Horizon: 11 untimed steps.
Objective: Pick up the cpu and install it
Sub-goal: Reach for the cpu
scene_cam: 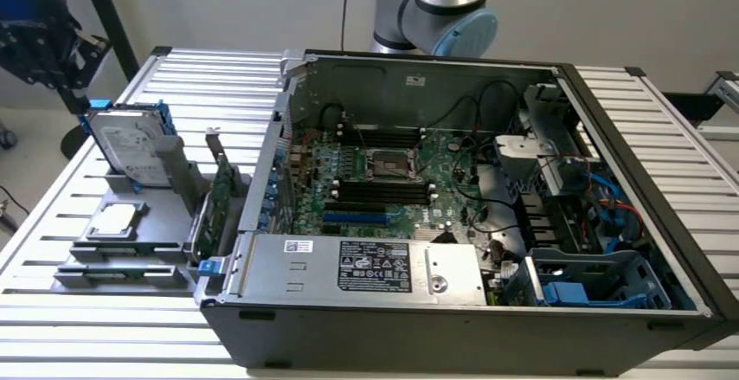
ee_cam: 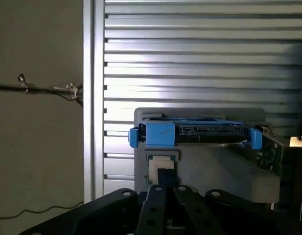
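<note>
And there's the arm (scene_cam: 437,12) in the exterior view, at the far side. A silver tube drops straight down into a chunky joint with pale blue caps, and a second blue-capped joint bends off toward the exterior view's left. Over to the wrist view, looking right along the pincer (ee_cam: 165,188). Black linkage bars, dotted with rivets, fan out wide at the base and converge forward. The fingers (ee_cam: 154,203) are pressed together into one narrow tip, closed up tight.

Cpu (scene_cam: 116,221) on holder (scene_cam: 162,228) beside computer case (scene_cam: 462,337)
</note>
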Each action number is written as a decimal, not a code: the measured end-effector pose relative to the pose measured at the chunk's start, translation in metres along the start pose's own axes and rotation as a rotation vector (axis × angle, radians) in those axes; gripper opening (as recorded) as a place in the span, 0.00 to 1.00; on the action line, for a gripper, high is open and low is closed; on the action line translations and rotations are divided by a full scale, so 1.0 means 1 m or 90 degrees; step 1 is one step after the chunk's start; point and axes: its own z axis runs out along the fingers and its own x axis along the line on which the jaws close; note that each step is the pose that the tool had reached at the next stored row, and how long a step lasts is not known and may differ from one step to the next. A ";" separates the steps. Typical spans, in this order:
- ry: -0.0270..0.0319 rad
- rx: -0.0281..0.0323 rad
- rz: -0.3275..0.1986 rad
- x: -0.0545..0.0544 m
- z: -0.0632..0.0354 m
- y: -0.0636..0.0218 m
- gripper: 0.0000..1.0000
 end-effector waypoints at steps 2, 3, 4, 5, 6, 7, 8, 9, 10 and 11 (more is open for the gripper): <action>0.0000 0.0012 -0.023 0.000 0.0005 0.0000 0.11; -0.0003 0.0018 -0.035 0.000 0.0009 0.0000 0.11; -0.0008 0.0023 -0.046 0.000 0.0013 0.0000 0.11; -0.0015 0.0029 -0.057 0.000 0.0017 0.0000 0.11; -0.0023 0.0035 -0.067 0.000 0.0021 0.0000 0.11; -0.0032 0.0039 -0.076 0.000 0.0023 0.0000 0.11; -0.0037 0.0041 -0.080 0.000 0.0024 0.0000 0.11; -0.0038 0.0042 -0.080 0.000 0.0024 0.0000 0.11; -0.0038 0.0042 -0.080 0.000 0.0025 0.0000 0.11; -0.0039 0.0042 -0.080 0.000 0.0025 0.0000 0.11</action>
